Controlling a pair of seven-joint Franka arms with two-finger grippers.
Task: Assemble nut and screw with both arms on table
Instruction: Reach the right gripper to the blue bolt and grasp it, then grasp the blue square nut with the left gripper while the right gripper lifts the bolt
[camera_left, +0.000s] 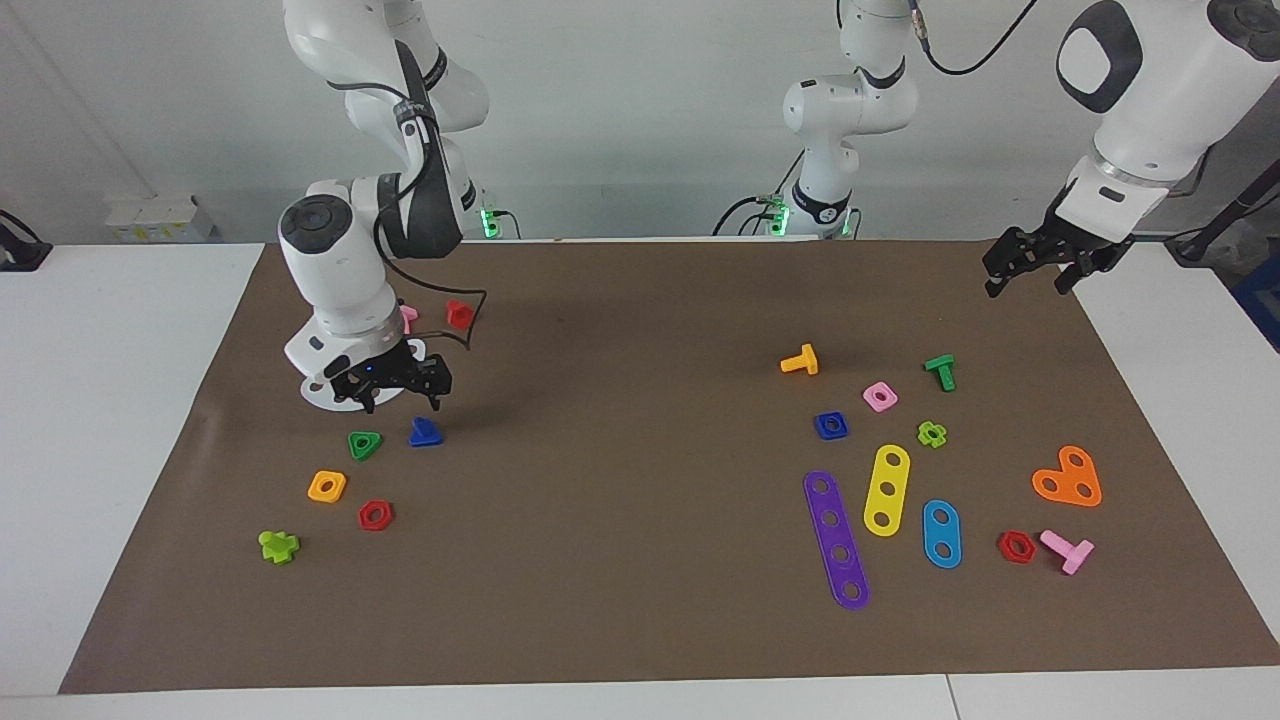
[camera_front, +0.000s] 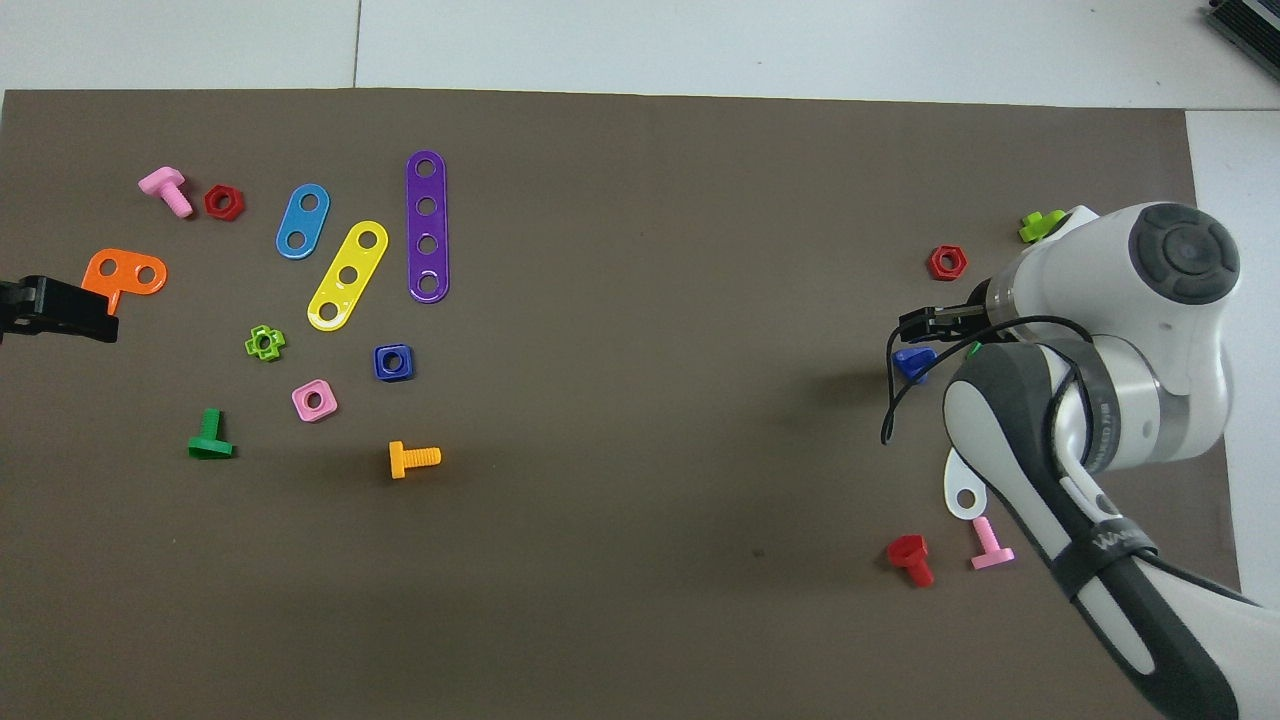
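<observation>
Fingers apart and empty, our right gripper (camera_left: 400, 388) hangs just above the blue screw (camera_left: 426, 432), so next we lower and clamp it while our open left gripper (camera_left: 1035, 262) waits.

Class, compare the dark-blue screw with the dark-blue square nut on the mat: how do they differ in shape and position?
Shape: the screw has a triangular head, while the nut is square with a round centre hole.
Position: the screw lies toward the right arm's end of the table, the nut toward the left arm's end.
Company: the open right gripper hovers just by the screw; no gripper is near the nut.
Both are dark blue and rest on the mat.
</observation>
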